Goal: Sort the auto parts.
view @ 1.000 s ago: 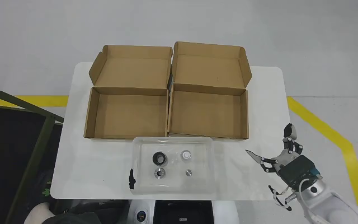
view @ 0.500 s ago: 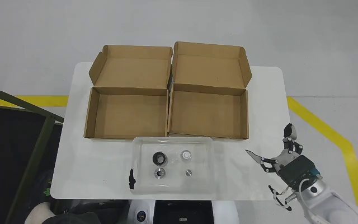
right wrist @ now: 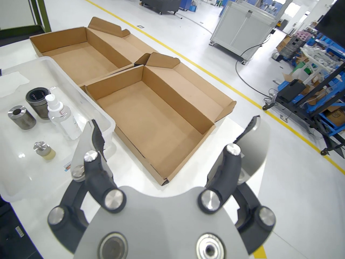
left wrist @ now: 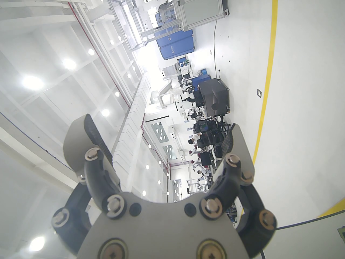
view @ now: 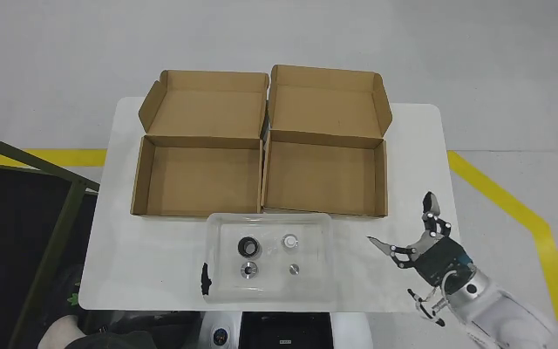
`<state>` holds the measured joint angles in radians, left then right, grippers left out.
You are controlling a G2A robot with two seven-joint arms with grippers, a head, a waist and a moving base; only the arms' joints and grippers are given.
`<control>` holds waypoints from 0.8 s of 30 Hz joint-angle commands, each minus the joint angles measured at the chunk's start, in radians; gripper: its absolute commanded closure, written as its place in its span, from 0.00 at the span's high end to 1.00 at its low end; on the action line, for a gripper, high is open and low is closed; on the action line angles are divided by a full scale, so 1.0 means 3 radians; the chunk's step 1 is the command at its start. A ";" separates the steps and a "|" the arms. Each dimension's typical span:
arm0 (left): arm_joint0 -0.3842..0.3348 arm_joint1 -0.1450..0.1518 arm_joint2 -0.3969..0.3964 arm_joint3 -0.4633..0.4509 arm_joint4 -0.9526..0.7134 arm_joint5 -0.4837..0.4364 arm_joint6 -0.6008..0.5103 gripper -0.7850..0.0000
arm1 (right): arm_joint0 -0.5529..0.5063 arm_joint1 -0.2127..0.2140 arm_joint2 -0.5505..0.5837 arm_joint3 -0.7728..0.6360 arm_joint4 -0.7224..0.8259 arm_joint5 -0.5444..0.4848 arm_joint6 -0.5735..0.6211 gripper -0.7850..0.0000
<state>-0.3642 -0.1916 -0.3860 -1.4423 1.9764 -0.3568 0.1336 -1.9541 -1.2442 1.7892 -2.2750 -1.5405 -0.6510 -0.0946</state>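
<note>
Right gripper [view: 399, 220] hung over the near right corner of a white table [view: 410, 140], its two fingers spread wide with nothing between them. Elsewhere, the left gripper [left wrist: 160, 125] was also wide open and held nothing, tilted up toward ceiling lights in the hall.

Ahead of the right gripper and to its left, two open cardboard boxes lay side by side with their flaps raised on the far side. The right box [view: 323, 179] sat just past its fingertips, and the left box [view: 200, 181] lay beyond that.

Directly to the gripper's left, just beside the boxes' near walls, sat a clear plastic tray [view: 270, 218] holding the parts. A small clear bottle [view: 289, 240] and a small steel plug [view: 295, 270] stood on the side nearer the gripper. A black sleeve [view: 248, 246] and a steel cylinder [view: 251, 270] stood on the farther side.
</note>
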 commanded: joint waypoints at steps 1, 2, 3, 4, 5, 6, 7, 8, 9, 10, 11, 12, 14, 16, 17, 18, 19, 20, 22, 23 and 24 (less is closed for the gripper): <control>0.0000 0.0000 0.0000 0.0000 0.0000 0.0000 0.0000 1.00 | 0.0096 0.0009 -0.0102 0.0014 -0.0017 -0.0078 0.0147 1.00; 0.0000 0.0000 0.0000 0.0000 0.0000 0.0000 0.0000 1.00 | 0.0142 0.0014 -0.0158 0.0021 -0.0027 -0.0125 0.0220 1.00; 0.0000 0.0000 0.0000 0.0000 0.0000 0.0000 0.0000 1.00 | 0.0190 0.0020 -0.0213 0.0027 -0.0041 -0.0174 0.0296 1.00; 0.0000 0.0000 0.0000 0.0000 0.0000 0.0000 0.0000 1.00 | 0.0237 0.0025 -0.0271 0.0036 -0.0045 -0.0228 0.0367 1.00; 0.0000 0.0000 0.0000 0.0000 0.0000 0.0000 0.0000 1.00 | 0.0287 0.0030 -0.0332 0.0039 -0.0049 -0.0277 0.0440 1.00; 0.0000 0.0000 0.0000 0.0000 0.0000 0.0000 0.0000 1.00 | 0.0339 0.0034 -0.0392 0.0038 -0.0066 -0.0316 0.0520 1.00; 0.0000 0.0000 0.0000 0.0000 0.0000 0.0000 0.0000 1.00 | 0.0387 0.0039 -0.0459 0.0039 -0.0083 -0.0365 0.0605 1.00; 0.0000 0.0000 0.0000 0.0000 0.0000 0.0000 0.0000 1.00 | 0.0439 0.0042 -0.0530 0.0041 -0.0081 -0.0415 0.0675 1.00; 0.0000 0.0000 0.0000 0.0000 0.0000 0.0000 0.0000 1.00 | 0.0492 0.0045 -0.0593 0.0050 -0.0077 -0.0440 0.0742 1.00; 0.0000 0.0000 0.0000 0.0000 0.0000 0.0000 0.0000 1.00 | 0.0541 0.0048 -0.0655 0.0057 -0.0083 -0.0467 0.0820 1.00; 0.0000 0.0000 0.0000 0.0000 0.0000 0.0000 0.0000 1.00 | 0.0588 0.0050 -0.0719 0.0069 -0.0079 -0.0491 0.0893 1.00; 0.0000 0.0000 0.0000 0.0000 0.0000 0.0000 0.0000 1.00 | 0.0637 0.0052 -0.0785 0.0081 -0.0067 -0.0515 0.0956 1.00; 0.0000 0.0000 0.0000 0.0000 0.0000 0.0000 0.0000 1.00 | 0.0736 0.0055 -0.0916 0.0108 -0.0053 -0.0568 0.1089 1.00; 0.0000 0.0000 0.0000 0.0000 0.0000 0.0000 0.0000 1.00 | 0.0833 0.0055 -0.1032 0.0121 -0.0042 -0.0564 0.1195 1.00; 0.0000 0.0000 0.0000 0.0000 0.0000 0.0000 0.0000 1.00 | 0.0876 0.0055 -0.1092 0.0129 -0.0045 -0.0561 0.1242 1.00; 0.0000 0.0000 0.0000 0.0000 0.0000 0.0000 0.0000 1.00 | 0.0915 0.0055 -0.1157 0.0144 -0.0040 -0.0566 0.1284 1.00; 0.0000 0.0000 0.0000 0.0000 0.0000 0.0000 0.0000 1.00 | 0.0957 0.0055 -0.1213 0.0163 -0.0032 -0.0563 0.1321 1.00; 0.0000 0.0000 0.0000 0.0000 0.0000 0.0000 0.0000 1.00 | 0.0998 0.0054 -0.1262 0.0182 -0.0025 -0.0552 0.1353 1.00; 0.0000 0.0000 0.0000 0.0000 0.0000 0.0000 0.0000 1.00 | 0.1074 0.0054 -0.1359 0.0225 -0.0014 -0.0548 0.1418 1.00; 0.0000 0.0000 0.0000 0.0000 0.0000 0.0000 0.0000 1.00 | 0.1110 0.0054 -0.1401 0.0245 -0.0008 -0.0545 0.1453 1.00; 0.0000 0.0000 0.0000 0.0000 0.0000 0.0000 0.0000 1.00 | 0.1143 0.0054 -0.1440 0.0262 0.0000 -0.0544 0.1490 1.00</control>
<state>-0.3642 -0.1917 -0.3860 -1.4423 1.9764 -0.3568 0.1336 -1.6207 -1.2281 1.3676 -2.2012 -1.5426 -0.8146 0.3419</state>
